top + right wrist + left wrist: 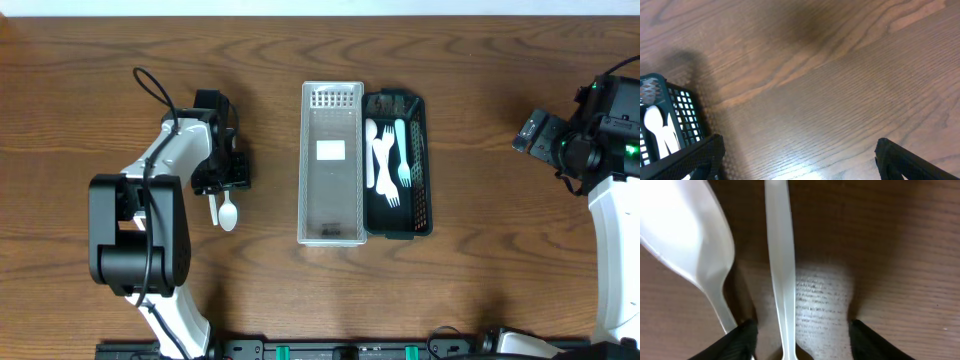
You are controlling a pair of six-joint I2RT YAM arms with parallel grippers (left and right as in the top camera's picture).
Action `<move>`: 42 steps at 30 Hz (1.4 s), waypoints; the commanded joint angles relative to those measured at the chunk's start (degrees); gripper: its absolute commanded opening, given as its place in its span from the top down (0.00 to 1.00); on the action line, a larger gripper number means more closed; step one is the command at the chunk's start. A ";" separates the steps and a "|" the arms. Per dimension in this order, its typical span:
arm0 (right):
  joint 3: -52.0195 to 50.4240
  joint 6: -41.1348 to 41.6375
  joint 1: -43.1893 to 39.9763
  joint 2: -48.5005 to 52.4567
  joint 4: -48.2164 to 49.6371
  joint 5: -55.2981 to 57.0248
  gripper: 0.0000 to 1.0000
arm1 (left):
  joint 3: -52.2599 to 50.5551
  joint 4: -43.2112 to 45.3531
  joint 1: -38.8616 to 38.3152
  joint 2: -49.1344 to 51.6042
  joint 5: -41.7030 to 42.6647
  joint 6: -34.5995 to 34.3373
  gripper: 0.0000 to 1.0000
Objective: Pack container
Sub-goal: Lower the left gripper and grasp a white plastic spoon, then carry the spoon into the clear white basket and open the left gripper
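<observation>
A clear plastic container (331, 225) stands at mid-table, with a dark green basket (421, 165) against its right side. The basket holds white utensils (381, 160) and a light blue fork (401, 155). A white spoon (228, 214) and a second white utensil (213, 209) lie on the table at the left. My left gripper (220, 187) is low over them and open. In the left wrist view the white handle (780, 270) runs between the fingers (801, 342), and the spoon bowl (690, 235) lies to its left. My right gripper (530, 132) is open and empty (800, 155).
The wooden table (500, 270) runs all round the containers. The basket's corner (670, 125) shows at the left of the right wrist view. The left arm's base (233, 348) stands at the front left.
</observation>
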State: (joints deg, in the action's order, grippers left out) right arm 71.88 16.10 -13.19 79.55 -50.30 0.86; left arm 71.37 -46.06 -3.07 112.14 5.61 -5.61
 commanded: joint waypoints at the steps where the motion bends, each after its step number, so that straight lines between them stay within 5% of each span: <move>1: -0.44 -0.07 -0.31 0.35 -0.09 -0.22 0.01 | 0.31 0.57 -0.02 1.36 -0.24 2.01 0.43; 15: -0.44 -0.09 -0.28 0.35 -0.57 -0.22 0.01 | 0.24 -0.39 -0.02 3.15 -0.22 1.97 0.70; 21: -0.44 -0.07 -0.31 0.35 -0.70 -0.22 0.01 | 0.37 -2.32 -0.02 1.25 -0.22 1.97 0.94; 32: -0.44 -0.07 -0.28 0.35 -0.72 -0.24 0.01 | 7.32 -9.33 -2.01 -15.08 -0.20 1.64 0.94; 42: -0.44 -0.07 -0.28 0.35 -0.76 -0.24 0.01 | 9.22 -3.69 -15.39 -29.62 -0.02 -6.27 0.94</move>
State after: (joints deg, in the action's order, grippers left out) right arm 71.81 16.10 -13.19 79.55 -51.03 0.86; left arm 80.75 -50.09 -15.51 81.93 5.50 -8.21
